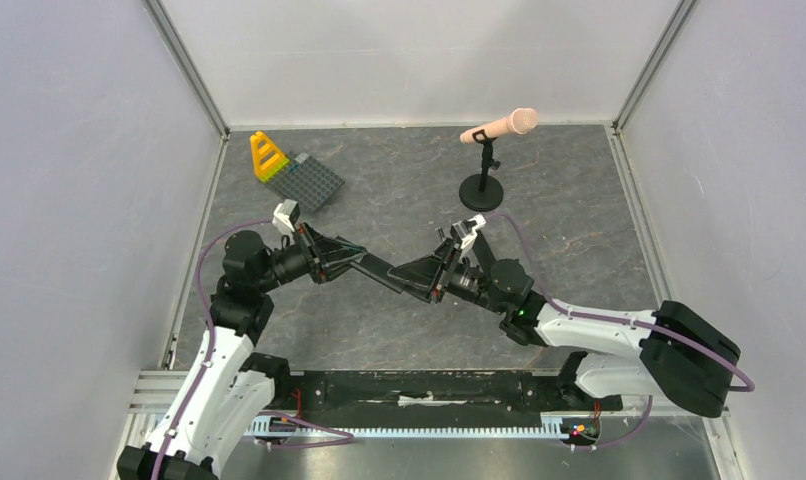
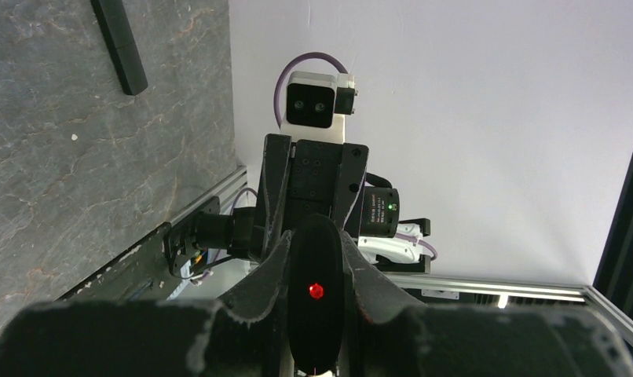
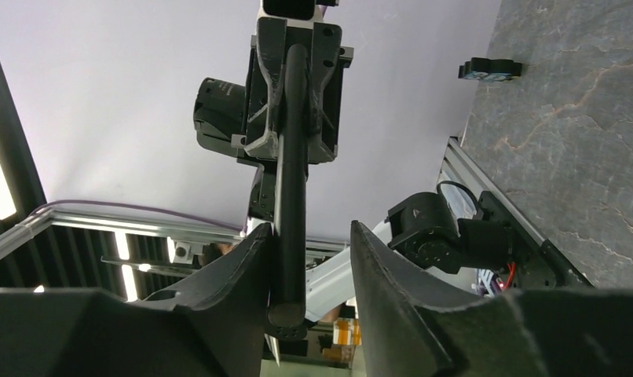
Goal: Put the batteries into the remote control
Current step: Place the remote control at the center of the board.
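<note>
Remote control is held in the air over mid table, between both arms and well apart from the white walls on the left, back and right. Open grey tabletop is seen beneath and around it. Left gripper is clamped on one end of the remote, where a red dot is seen on the end face. Right gripper is parted around the other end: one finger is touched by the remote, the other stands off. Microphone stand and grey baseplate with yellow block are set at the far side. A black bar is seen lying on the table. Motor label is too small to be read.
</note>
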